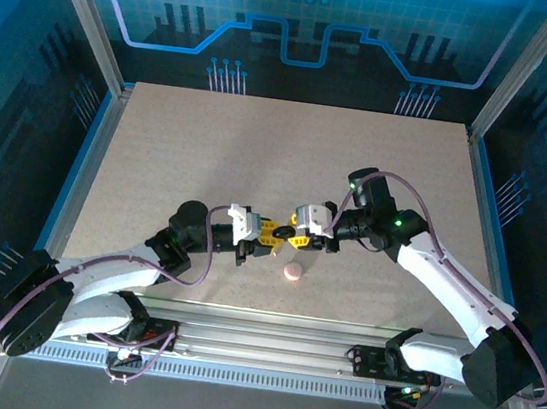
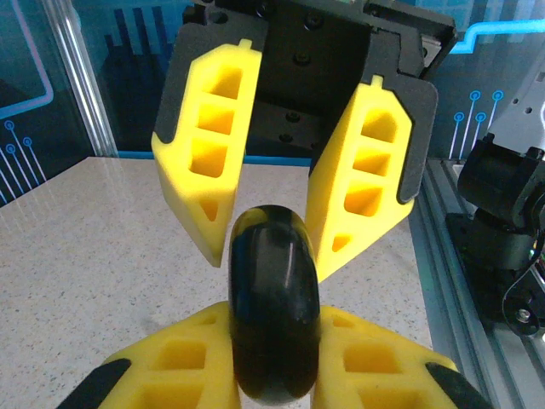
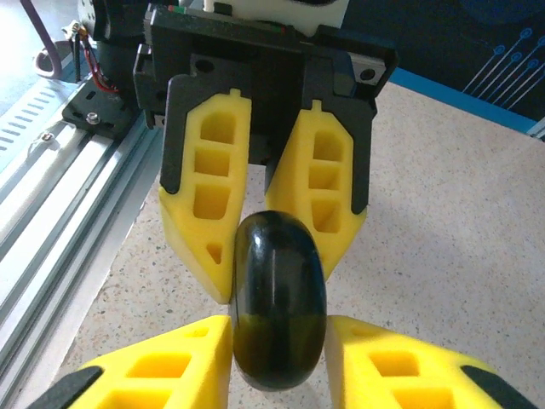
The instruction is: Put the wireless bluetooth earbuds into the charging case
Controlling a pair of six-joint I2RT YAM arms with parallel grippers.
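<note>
— Closest to the arm bases on the speckled beige bench (image 1: 157,169), what lies there?

— One small round pale pink case (image 1: 292,272), resting alone on the surface, just in front of the spot where the two arms meet.

— And just beyond it?

— Both arms reach inward and their tips come together over the middle of the bench. Between them is a glossy black pebble-shaped plastic case (image 2: 274,315), turned on edge and held above the surface.

— Which one has it?

— The left hand (image 3: 279,256) does. Its yellow cut-out fingers (image 3: 180,230) are drawn in narrow and press both flanks of the black case at one end.

— What about the right hand (image 2: 272,256)?

— It faces the left one head-on, jaws set narrow, one to each side of the case's other end. From its own wrist camera the fingers look flush with the black shell. From the left wrist camera one finger seems to stand a sliver off. Whether it grips the case or merely brackets it cannot be told.

— And the earbuds?

— Where they are cannot be told.

— Farther back?

— The bench runs on to an aluminium frame post (image 1: 82,8) and a blue circuit-patterned back panel (image 1: 309,8).
</note>
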